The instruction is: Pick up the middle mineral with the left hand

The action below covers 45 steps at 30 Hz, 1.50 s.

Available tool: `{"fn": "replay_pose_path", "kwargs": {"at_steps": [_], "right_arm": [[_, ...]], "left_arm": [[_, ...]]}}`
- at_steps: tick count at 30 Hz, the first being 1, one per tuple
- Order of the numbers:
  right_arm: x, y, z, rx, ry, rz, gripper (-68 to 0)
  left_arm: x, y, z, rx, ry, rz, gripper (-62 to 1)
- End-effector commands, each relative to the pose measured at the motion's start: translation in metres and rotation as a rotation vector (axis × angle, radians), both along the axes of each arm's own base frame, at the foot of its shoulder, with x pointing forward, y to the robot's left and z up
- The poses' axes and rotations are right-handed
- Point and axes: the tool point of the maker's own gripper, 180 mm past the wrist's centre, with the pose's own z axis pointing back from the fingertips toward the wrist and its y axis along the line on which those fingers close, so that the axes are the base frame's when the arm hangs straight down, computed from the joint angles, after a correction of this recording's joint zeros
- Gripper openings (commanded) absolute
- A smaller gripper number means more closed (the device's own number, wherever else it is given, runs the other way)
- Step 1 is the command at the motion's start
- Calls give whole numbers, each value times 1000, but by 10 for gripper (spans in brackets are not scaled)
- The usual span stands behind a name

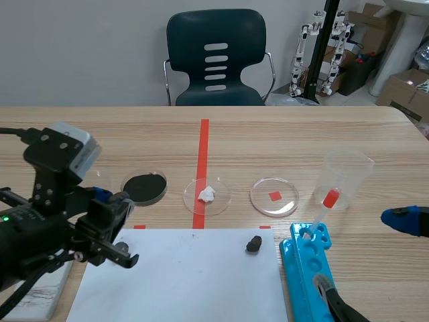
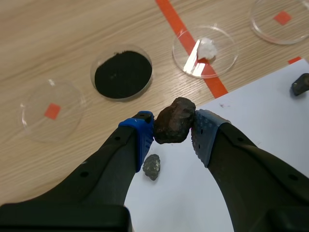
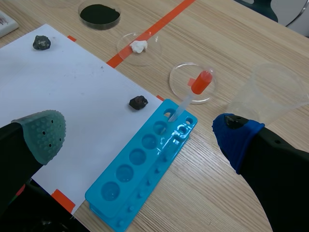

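In the left wrist view my left gripper [image 2: 175,126] is shut on a dark brown mineral [image 2: 175,121], held between the blue pads above the corner of the white paper [image 2: 251,121]. A small grey mineral [image 2: 152,166] lies on the paper just under it. A third, dark mineral [image 2: 300,84] rests at the paper's far right, also the dark mineral [image 1: 253,244] in the scene view. There my left gripper [image 1: 107,201] hangs over the paper's left corner, the held stone hidden. My right gripper [image 3: 140,131] stands open over a blue rack, holding nothing.
A row of petri dishes lies beyond the paper: a red square [image 2: 50,111], black powder [image 1: 145,187], a white lump [image 1: 207,194], a red square [image 1: 274,196]. To the right are a plastic cup [image 1: 345,178], a red-bulbed pipette [image 1: 325,204] and the blue tube rack [image 1: 307,268]. A chair [image 1: 216,60] stands behind.
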Motion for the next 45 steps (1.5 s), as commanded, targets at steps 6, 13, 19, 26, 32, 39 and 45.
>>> {"fn": "replay_pose_path", "kwargs": {"at_steps": [6, 13, 19, 26, 32, 39, 45], "right_arm": [[4, 0, 6, 13, -24, -4, -29], [4, 0, 6, 13, -24, -4, -29], [4, 0, 6, 13, -24, -4, -29], [4, 0, 6, 13, -24, -4, -29], [4, 0, 6, 13, -24, -4, -29], [4, 0, 6, 13, -24, -4, -29], [4, 0, 6, 13, -24, -4, -29]], "left_arm": [[-36, -9, 44, -123, -153, -174, -464], [-72, -31, 74, -177, -203, -357, -464], [-75, -47, 105, -225, -264, -394, -464], [-78, -62, 136, -272, -329, -428, -464], [-79, -63, 139, -277, -336, -431, -464], [-79, -63, 139, -277, -336, -431, -464], [-79, -63, 139, -276, -335, -431, -464]]}}
